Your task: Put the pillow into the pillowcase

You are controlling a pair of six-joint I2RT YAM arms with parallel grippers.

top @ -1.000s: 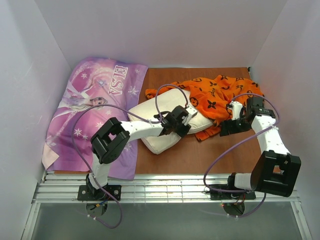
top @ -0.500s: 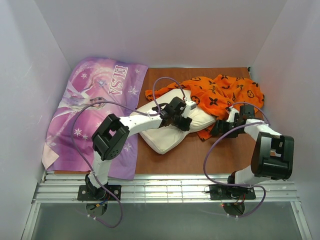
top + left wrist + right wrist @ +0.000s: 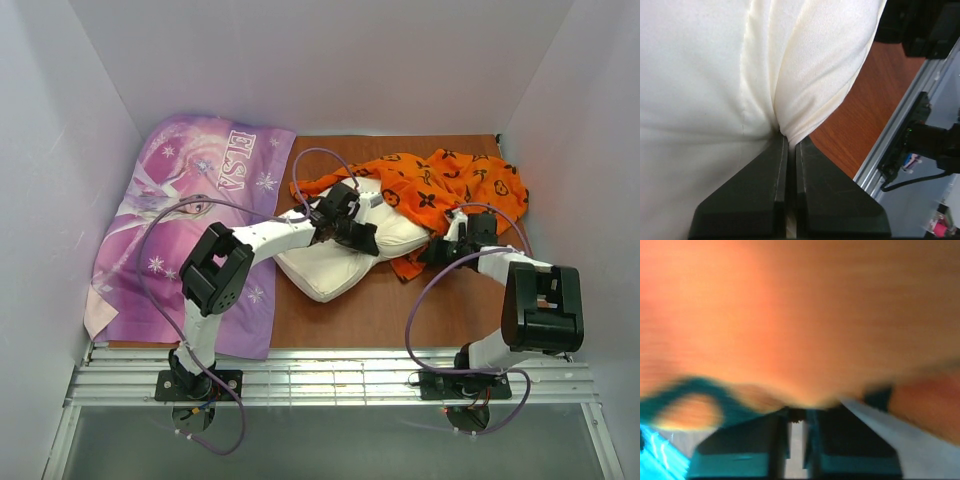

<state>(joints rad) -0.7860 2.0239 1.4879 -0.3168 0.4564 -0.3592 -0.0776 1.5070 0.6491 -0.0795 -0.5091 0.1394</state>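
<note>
Pillow [image 3: 325, 268]: lies slantwise on the middle of the brown table [image 3: 400, 312]. Its near end is bare. Its far end meets the orange fabric.
Left gripper [image 3: 788, 143]: pressed together on a pinched fold of the pillow's cream cover, near a stitched edge. The fabric bunches into a deep crease above the tips.
Right gripper [image 3: 797, 412]: the wrist view is blurred, but the fingers look nearly closed on a gathered bit of orange cloth, low at the case's near edge, just beside the pillow's right end.
Step in hand: judged as feeding the pillow's far end into the case mouth.
Doing it well: the left pinch holds only a thin fold, so a hard shove may let it slip. Pushing along the pillow's length should serve best, with the right arm lifting its edge up and away so the mouth gapes rather than folding under the corner.
Pillowcase [image 3: 440, 188]: crumpled at the far right of the table, with one flap draped over the pillow's far corner.
Inside the case: cannot tell whether that corner is in the opening or merely under a layer. Most of the pillow is plainly outside.
</note>
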